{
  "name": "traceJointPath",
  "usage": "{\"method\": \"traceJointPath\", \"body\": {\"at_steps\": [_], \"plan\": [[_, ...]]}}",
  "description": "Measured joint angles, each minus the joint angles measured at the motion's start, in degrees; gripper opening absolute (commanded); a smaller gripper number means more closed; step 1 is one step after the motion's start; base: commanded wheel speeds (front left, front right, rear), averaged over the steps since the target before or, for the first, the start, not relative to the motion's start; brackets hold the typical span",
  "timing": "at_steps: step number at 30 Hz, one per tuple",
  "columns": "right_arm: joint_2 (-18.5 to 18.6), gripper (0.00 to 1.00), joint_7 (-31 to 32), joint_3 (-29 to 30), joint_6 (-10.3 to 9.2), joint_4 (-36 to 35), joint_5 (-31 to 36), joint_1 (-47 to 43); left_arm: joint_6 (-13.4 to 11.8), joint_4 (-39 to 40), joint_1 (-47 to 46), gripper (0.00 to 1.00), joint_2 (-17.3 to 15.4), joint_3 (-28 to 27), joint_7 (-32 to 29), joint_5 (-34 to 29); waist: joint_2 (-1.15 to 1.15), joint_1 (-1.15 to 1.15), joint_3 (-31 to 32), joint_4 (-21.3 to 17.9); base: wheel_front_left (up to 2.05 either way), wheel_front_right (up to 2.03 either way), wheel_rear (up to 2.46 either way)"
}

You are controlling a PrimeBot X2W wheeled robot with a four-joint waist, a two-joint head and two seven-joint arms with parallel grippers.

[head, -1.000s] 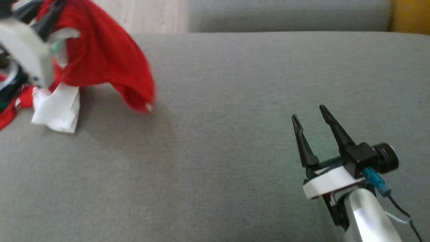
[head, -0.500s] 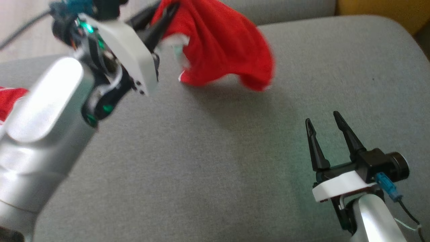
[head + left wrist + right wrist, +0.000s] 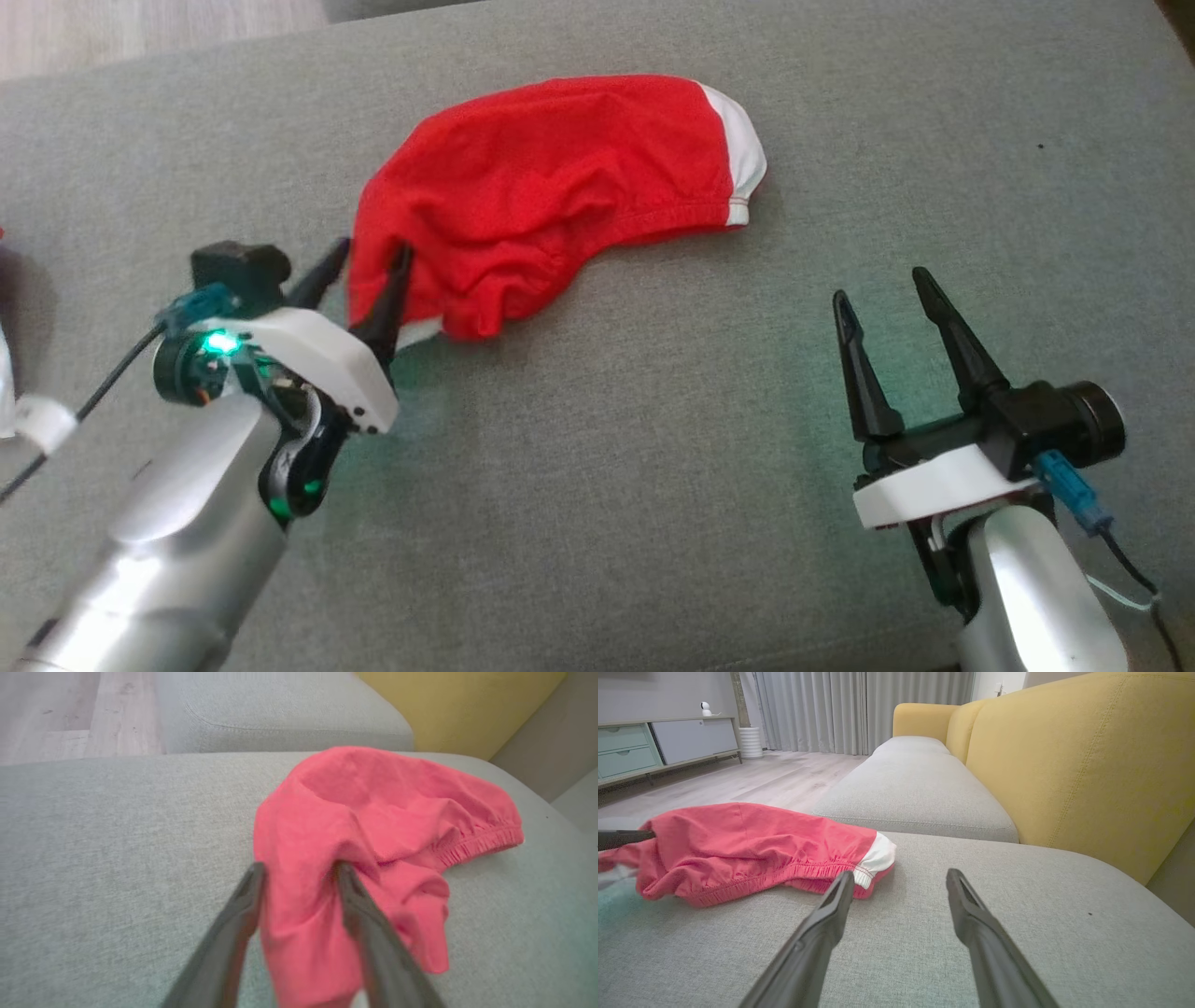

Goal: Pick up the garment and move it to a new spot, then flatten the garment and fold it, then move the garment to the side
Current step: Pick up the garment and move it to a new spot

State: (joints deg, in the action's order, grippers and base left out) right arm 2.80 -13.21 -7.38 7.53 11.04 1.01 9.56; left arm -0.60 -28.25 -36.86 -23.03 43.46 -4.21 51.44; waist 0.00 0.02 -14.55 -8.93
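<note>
Ok, left to right. First the left pincer (image 3: 372, 252) is low over the grey sofa cushion (image 3: 607, 485) at near left, fingers (image 3: 348, 896) apart. The near-left corner of the garment (image 3: 551, 177) runs up between them in the left wrist view; it looks slack there, not pinched, so I'd call that pincer parted with cloth in the gap rather than clamped. Garment itself: red shorts-like piece, lying on the cushion around the middle, towards the far side, rumpled and bunched at the left end, smoother towards the right. Long axis runs from near left at the left pincer to far right, ending in a white band (image 3: 742, 163). Gathered elastic edge (image 3: 784, 875) faces the near side. Then the right pincer (image 3: 880, 289) hovers over bare cushion at near right, fingers wide apart, nothing in them; the garment lies far and left of it, white band being the closest part, clear gap between. My read: the placing step looks done and flattening is next. Key relation: the axis lies roughly across both arms, one end per arm. Left arm is at its end and much the nearer; right arm has to reach far-left to the white band before any pull along the axis works. Risk: bunched left end means the left pincer may catch several layers.
</note>
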Motion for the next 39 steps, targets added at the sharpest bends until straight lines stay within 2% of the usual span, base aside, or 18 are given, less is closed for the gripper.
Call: {"method": "traceJointPath", "body": {"at_steps": [3,7,16,24,29,31,39], "plan": [[0.00,1.00,-0.30,-0.02,0.00,0.42,0.00,0.00,0.02,-1.10,0.48,1.00,1.53,-1.29,4.42,0.34,0.00,-0.01,0.22,0.62,0.00,0.00,0.00],[-0.01,1.00,-0.43,0.24,0.00,0.66,0.23,-0.01,-0.01,-1.65,1.31,1.00,2.00,-1.34,9.46,-1.16,0.00,-0.01,1.34,1.65,0.00,0.00,0.00],[-0.01,1.00,-0.38,0.90,0.00,0.80,1.35,-0.97,-2.86,-0.40,7.41,1.00,2.71,-2.31,16.51,-2.63,0.00,-0.02,6.52,4.08,0.00,0.00,0.00],[-0.02,1.00,0.46,2.82,0.00,0.73,1.57,-8.48,-8.08,4.58,20.12,1.00,3.96,-5.56,18.48,-3.68,0.00,-0.03,12.71,6.74,0.00,0.00,0.00],[-0.08,1.00,0.97,4.08,0.00,0.12,1.41,-13.49,-11.34,10.38,29.54,1.00,4.08,-11.07,18.50,-6.99,0.00,-0.03,15.24,8.39,0.00,0.00,0.00],[-0.11,1.00,0.97,4.09,0.00,-0.04,1.00,-14.51,-12.03,12.56,32.84,1.00,4.13,-13.32,18.50,-8.70,0.00,-0.03,15.78,8.91,0.00,0.00,0.00],[-0.14,1.00,0.94,3.69,0.00,0.48,-0.02,-15.16,-11.94,17.51,41.39,1.00,5.44,-17.93,18.50,-13.71,0.00,-0.02,16.59,10.58,0.00,0.00,0.00]]}}
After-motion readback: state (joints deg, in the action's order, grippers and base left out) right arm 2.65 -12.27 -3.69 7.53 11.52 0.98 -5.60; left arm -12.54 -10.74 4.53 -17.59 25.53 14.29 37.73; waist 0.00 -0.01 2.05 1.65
